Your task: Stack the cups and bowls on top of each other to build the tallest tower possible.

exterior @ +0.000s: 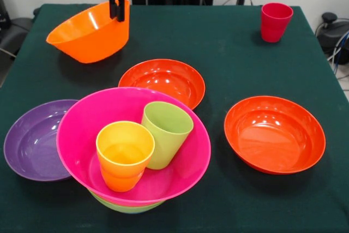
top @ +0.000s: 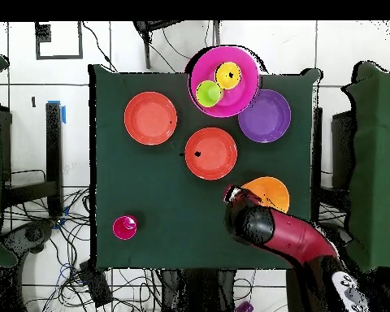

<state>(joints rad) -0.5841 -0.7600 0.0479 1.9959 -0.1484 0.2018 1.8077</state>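
Note:
My gripper (exterior: 116, 7) is shut on the rim of the deep orange bowl (exterior: 90, 34) and holds it tilted above the table at the far left; overhead the bowl (top: 271, 192) shows beside my arm. The tower (exterior: 133, 145) stands at the near edge: a magenta bowl (top: 224, 81) on a lime-green bowl (exterior: 126, 207), with the yellow-orange cup (exterior: 124, 154) and lime green cup (exterior: 165, 132) inside it. The purple bowl (exterior: 34, 139) lies partly under its left side. Two shallow red-orange bowls (exterior: 162, 81) (exterior: 274, 133) lie in the middle and at the right. The red cup (exterior: 275, 21) stands far right. The blue bowl is out of view.
The dark green table (exterior: 229, 69) has bare cloth between the red cup and the red-orange bowls. Cables and chairs lie around the table on the floor in the overhead view (top: 36, 227).

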